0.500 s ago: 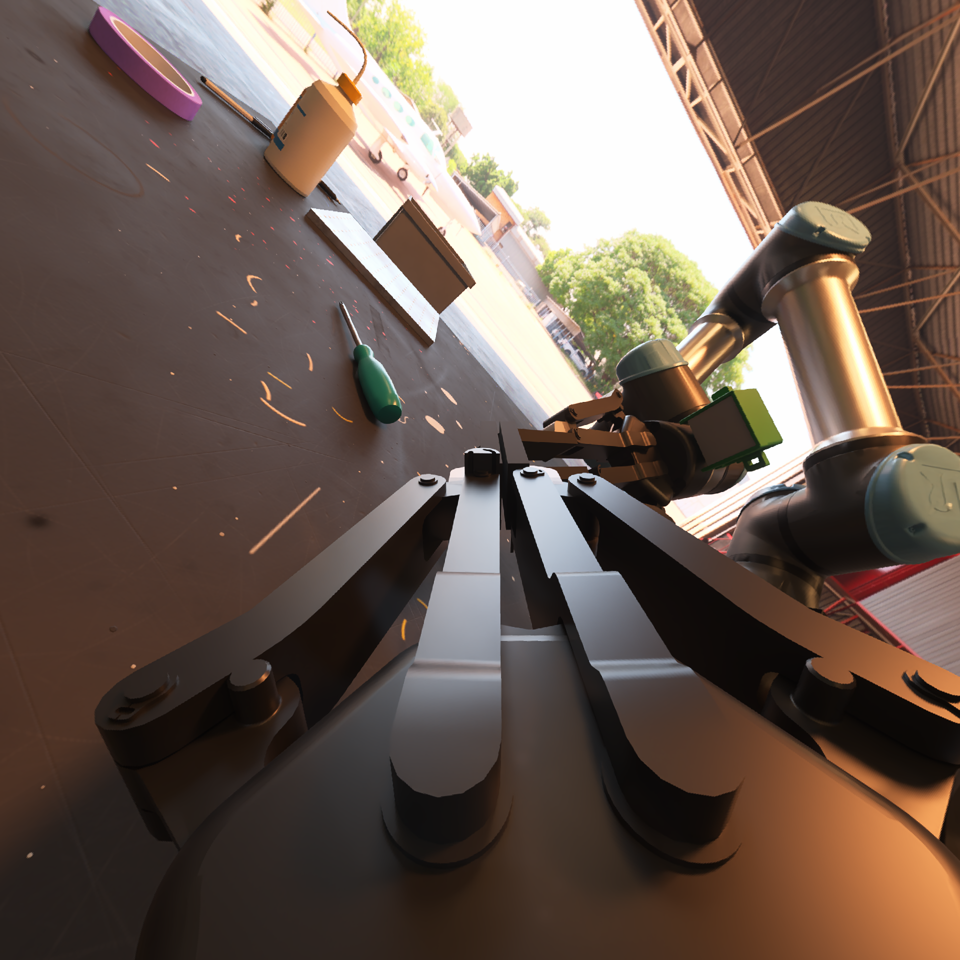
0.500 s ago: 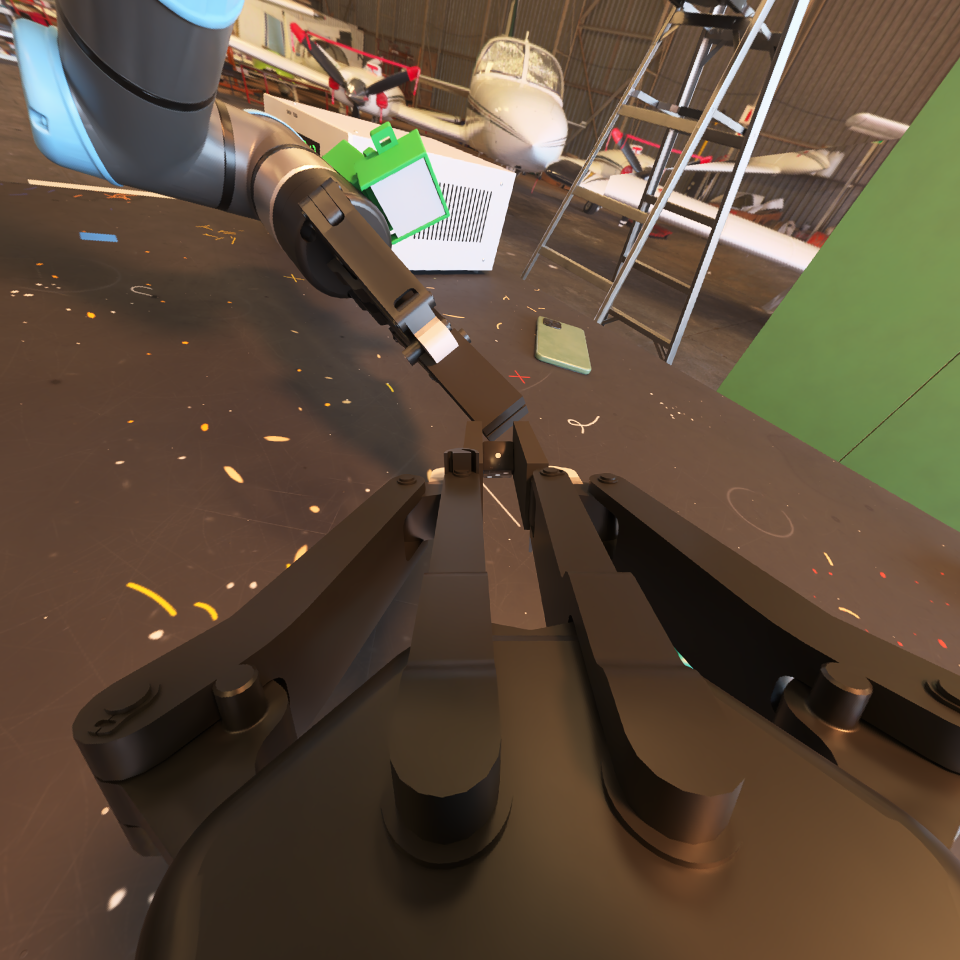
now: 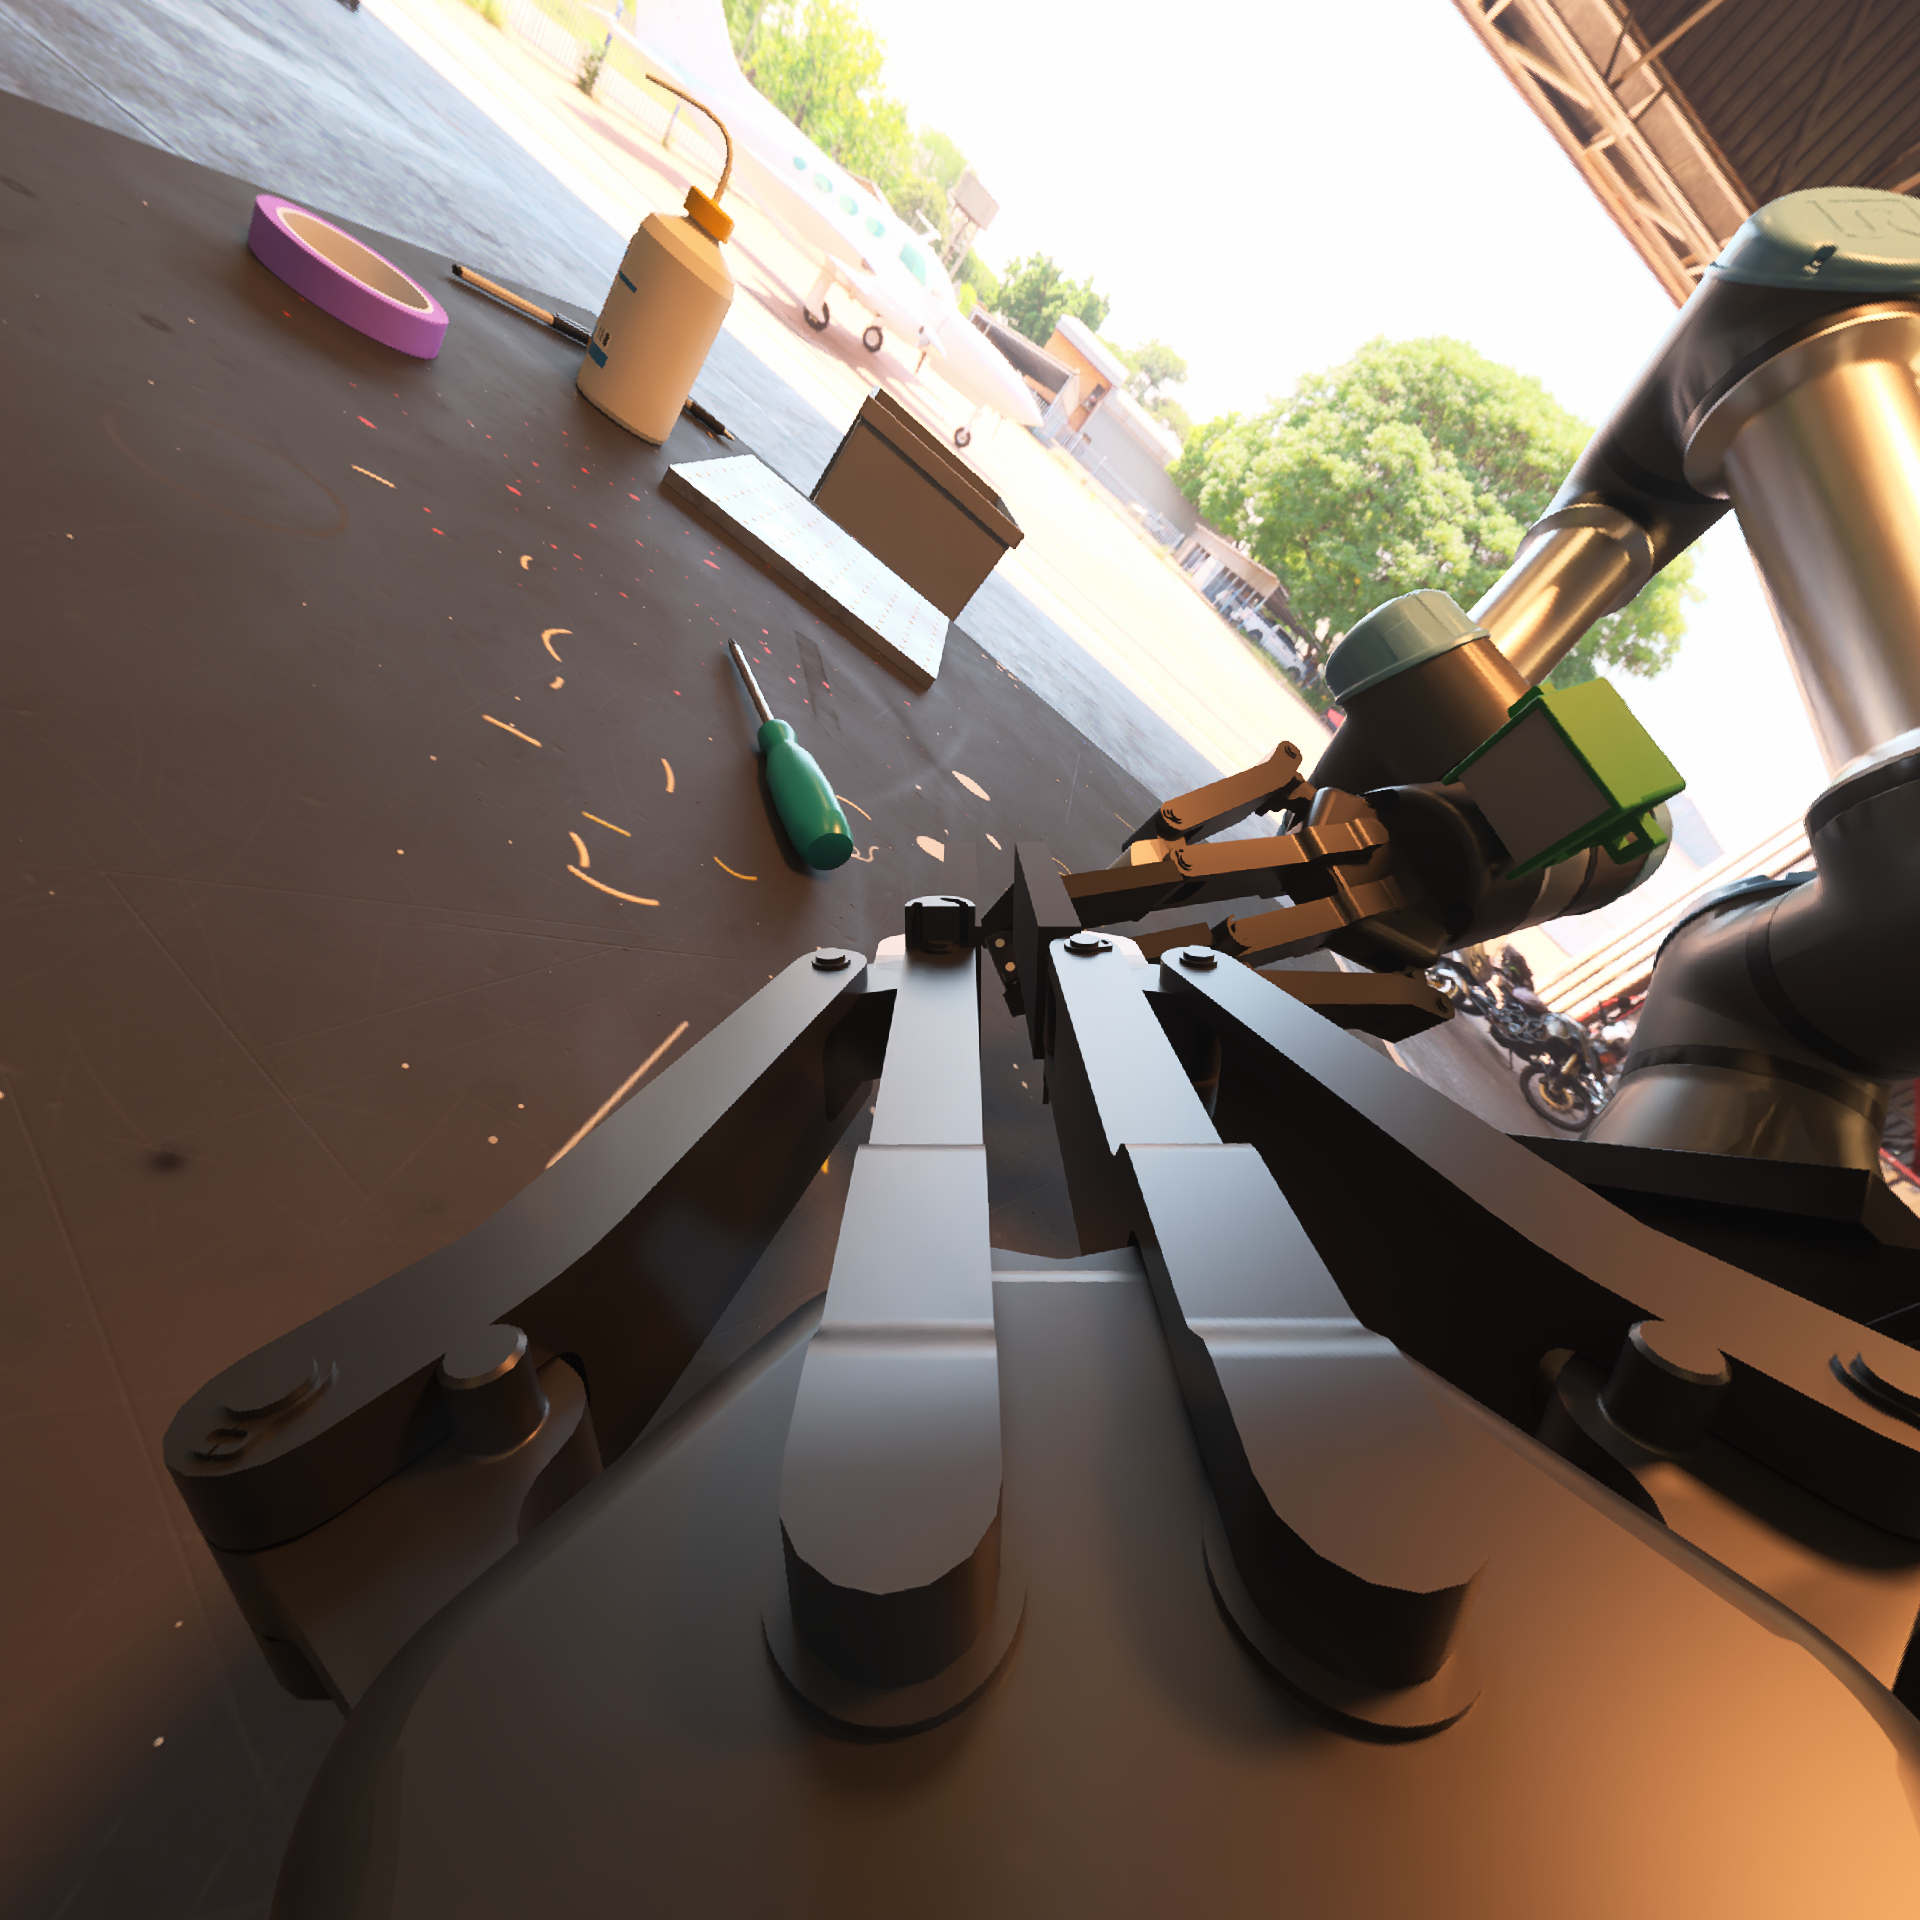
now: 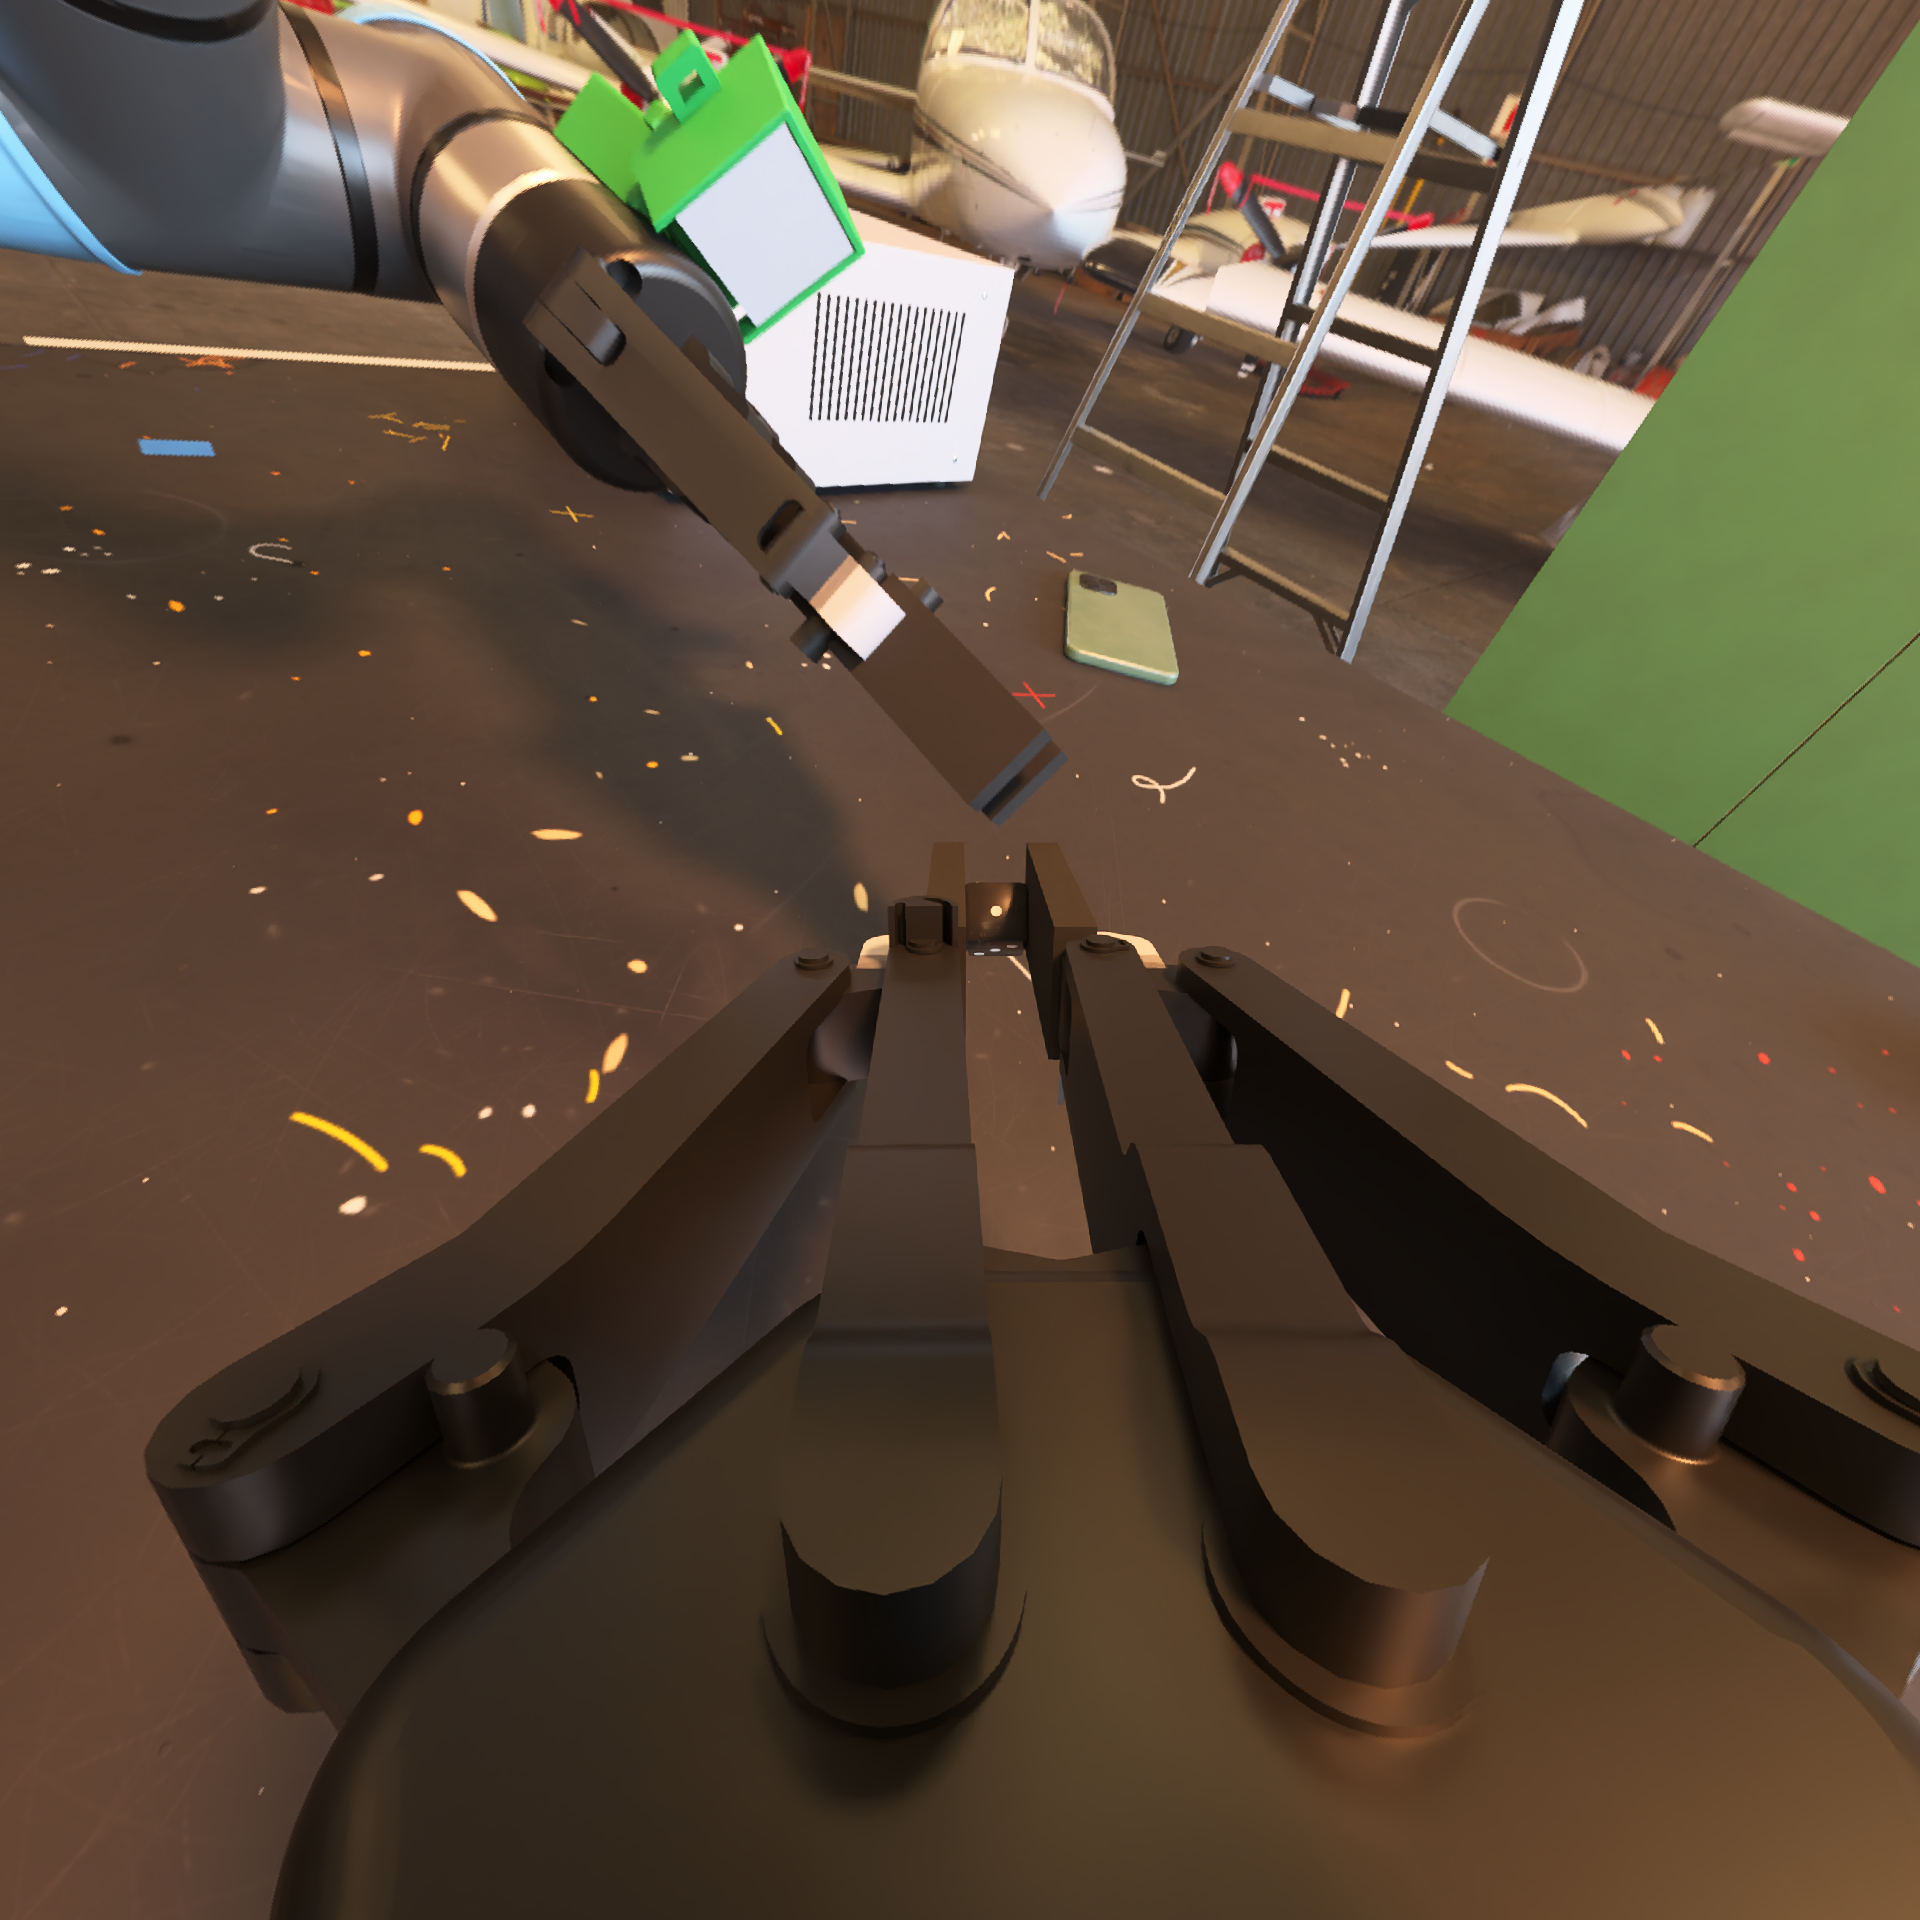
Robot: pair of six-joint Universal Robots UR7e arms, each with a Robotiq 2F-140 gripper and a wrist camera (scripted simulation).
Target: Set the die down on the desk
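Dark, white-pipped cube die (image 4: 995,916) sits pinched in the right gripper (image 4: 997,883); the left gripper (image 4: 1018,781), fingers together, has drawn clear, leaving only the lowering to the paint-flecked brown desk (image 4: 436,987).

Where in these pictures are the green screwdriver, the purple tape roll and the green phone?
green screwdriver (image 3: 800,792): left wrist view, on its handle.
purple tape roll (image 3: 358,301): left wrist view, on its outer band.
green phone (image 4: 1122,629): right wrist view, on its back.

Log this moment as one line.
right gripper: shut on die | left gripper: shut, empty, clear of die | die: not yet released onto desk
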